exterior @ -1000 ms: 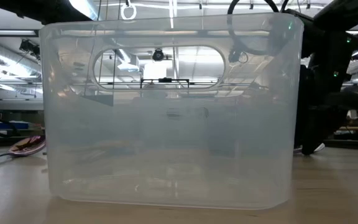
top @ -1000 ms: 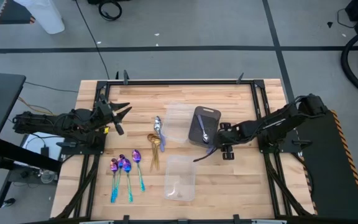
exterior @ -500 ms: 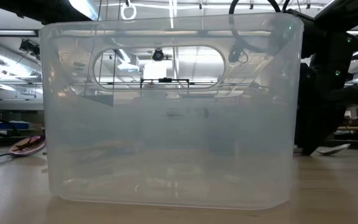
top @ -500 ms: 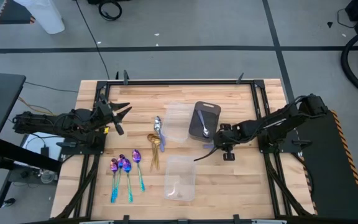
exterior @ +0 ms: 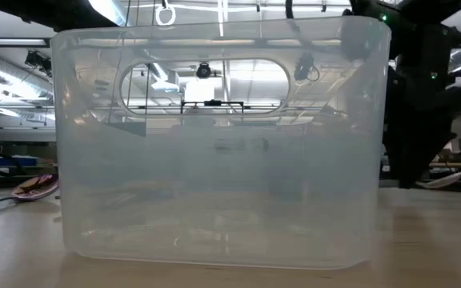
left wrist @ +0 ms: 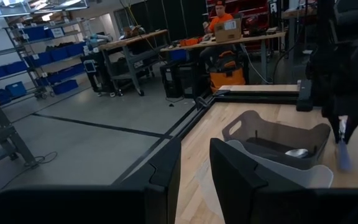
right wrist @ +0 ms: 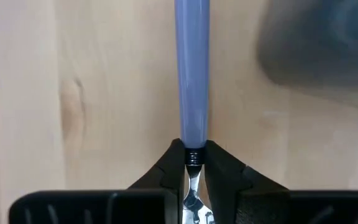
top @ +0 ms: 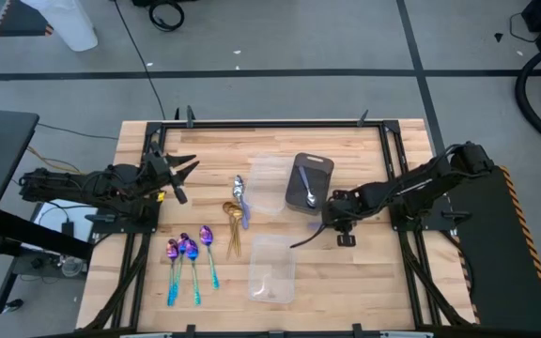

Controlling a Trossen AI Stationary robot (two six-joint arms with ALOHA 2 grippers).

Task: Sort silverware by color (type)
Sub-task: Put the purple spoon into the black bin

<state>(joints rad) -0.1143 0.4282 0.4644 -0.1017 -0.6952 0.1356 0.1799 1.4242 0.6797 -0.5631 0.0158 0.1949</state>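
My right gripper (top: 330, 223) is shut on a silver spoon with a pale bluish handle (top: 305, 238), just near of the dark grey tray (top: 299, 178), where another spoon (top: 310, 197) lies. Silver spoons (top: 239, 192), gold spoons (top: 234, 222) and purple-blue spoons with teal handles (top: 191, 259) lie flat on the table at centre left. My left gripper (top: 184, 170) waits open near the table's left edge, with nothing between its fingers (left wrist: 229, 171). My right gripper pinches the spoon between its two fingertips (right wrist: 173, 163) at the neck (right wrist: 192, 155), where the bluish handle meets the metal stem. The fingers close across the spoon. The handle (right wrist: 192, 62) sticks out past the fingertips toward the table's near left, and the bowl (exterior: 442, 182) is behind the fingers.
One clear plastic tray (top: 269, 188) stands left of the dark tray. Another clear tray (top: 272, 268) sits near the front edge and fills the low view (exterior: 214, 144). Bare wood lies on the near side of my right arm (top: 411, 188).
My right gripper has gone a little toward the table's near edge with the spoon. In the low view the spoon's bowl end has slid toward the right and risen off the tabletop.
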